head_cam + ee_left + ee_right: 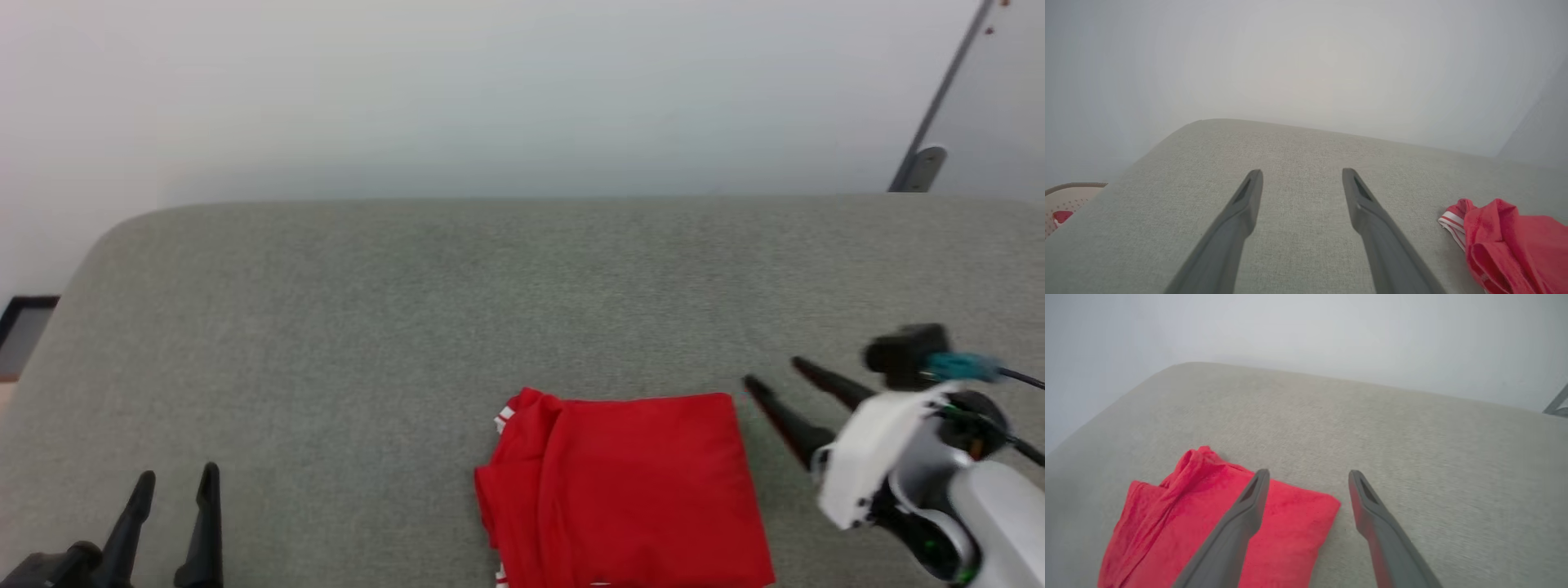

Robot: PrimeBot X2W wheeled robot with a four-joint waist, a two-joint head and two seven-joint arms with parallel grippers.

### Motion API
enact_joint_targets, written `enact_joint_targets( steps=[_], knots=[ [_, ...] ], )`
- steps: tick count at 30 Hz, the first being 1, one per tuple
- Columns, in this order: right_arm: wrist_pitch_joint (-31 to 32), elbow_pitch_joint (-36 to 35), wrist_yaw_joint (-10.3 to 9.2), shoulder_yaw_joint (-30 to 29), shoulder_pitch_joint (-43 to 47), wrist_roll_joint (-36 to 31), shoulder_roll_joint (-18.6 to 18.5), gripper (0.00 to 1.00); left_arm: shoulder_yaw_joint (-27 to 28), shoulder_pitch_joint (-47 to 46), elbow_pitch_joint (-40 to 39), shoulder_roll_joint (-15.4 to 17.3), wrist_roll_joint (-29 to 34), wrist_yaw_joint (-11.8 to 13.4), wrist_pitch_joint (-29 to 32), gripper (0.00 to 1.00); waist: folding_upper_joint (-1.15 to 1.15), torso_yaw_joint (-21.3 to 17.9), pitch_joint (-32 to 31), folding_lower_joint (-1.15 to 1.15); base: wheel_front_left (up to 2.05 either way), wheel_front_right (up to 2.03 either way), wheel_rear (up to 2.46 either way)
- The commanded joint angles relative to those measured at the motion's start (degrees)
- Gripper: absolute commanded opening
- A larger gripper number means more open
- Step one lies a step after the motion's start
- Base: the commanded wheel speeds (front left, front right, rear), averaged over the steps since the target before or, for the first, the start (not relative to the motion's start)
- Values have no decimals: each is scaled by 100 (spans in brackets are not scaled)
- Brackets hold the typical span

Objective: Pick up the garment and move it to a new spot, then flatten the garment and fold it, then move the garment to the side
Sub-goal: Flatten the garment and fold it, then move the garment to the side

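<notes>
The garment (629,486) lies folded into a red rectangle on the grey cushioned surface (408,327), near the front edge, plain red side up with a bit of striped trim at its left. My right gripper (769,371) hovers just right of the garment's far right corner, open and empty. The right wrist view has the garment (1200,526) under and left of my open right gripper (1308,475). At the lower left of the head view my left gripper (178,478) stands open, well clear of the cloth. Its wrist view shows the left gripper (1302,173) open over bare surface, the garment (1511,245) far right.
The surface's rounded far edge meets a pale wall (490,98). A grey slanted post (939,106) stands at the far right. A pale perforated basket (1065,204) with something red inside sits beyond the surface's left edge.
</notes>
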Motion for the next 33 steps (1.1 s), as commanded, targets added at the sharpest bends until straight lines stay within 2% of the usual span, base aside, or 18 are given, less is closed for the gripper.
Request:
enact_joint_targets(
  steps=[1, 9, 13, 20, 33],
  knots=[
    [-294, 11, -10, -122, 164, -61, -76, 100, 4, 53, 7, 6, 20, 15, -14, 100, 0, -164, -102, 0, 0, 0, 0],
    [-1796, 200, -10, -664, 647, -427, -325, 100, 33, 37, 208, 27, 16, -53, -21, 100, 0, -369, -188, 0, 0, 0, 0],
    [-2242, 358, -10, -921, 901, -476, -284, 100, 51, -7, 348, 37, 9, -112, -25, 100, 0, -414, -226, 0, 0, 0, 0],
    [-2559, 443, -10, -1255, 1225, -667, -189, 100, 257, 54, 467, -5, 54, -168, -26, 100, 0, -483, -267, 0, 0, 0, 0],
    [-2667, 378, -10, -1569, 1525, -843, -5, 100, 535, 280, 469, -129, 244, -349, -28, 100, 0, -451, -341, 0, 0, 0, 0]
  ],
)
